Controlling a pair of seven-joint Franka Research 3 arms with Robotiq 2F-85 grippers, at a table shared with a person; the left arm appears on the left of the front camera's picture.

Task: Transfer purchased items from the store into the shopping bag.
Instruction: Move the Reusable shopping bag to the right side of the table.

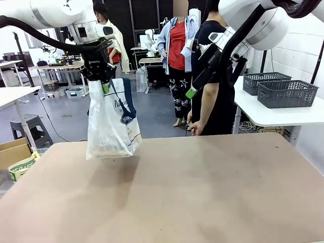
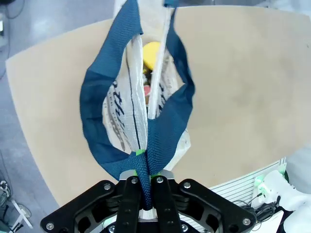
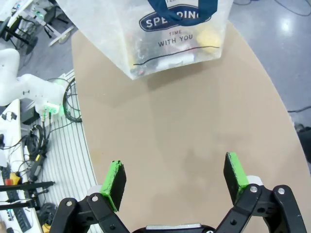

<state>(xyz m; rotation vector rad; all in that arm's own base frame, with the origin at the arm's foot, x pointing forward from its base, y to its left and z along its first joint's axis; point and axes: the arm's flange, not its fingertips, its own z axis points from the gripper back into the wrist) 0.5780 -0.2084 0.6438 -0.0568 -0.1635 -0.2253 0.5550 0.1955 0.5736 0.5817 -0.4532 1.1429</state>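
The tan table lies bare across its middle and right, with open room up to its near edge. At its far left the shopping bag, translucent plastic with navy straps and navy print, hangs with its bottom a little above the tabletop. Inside lie purchased items, one yellow, others hard to tell apart. The left hand is clamped tight on the bag's straps above it. The right hand hangs high, fingers spread wide, holding nothing.
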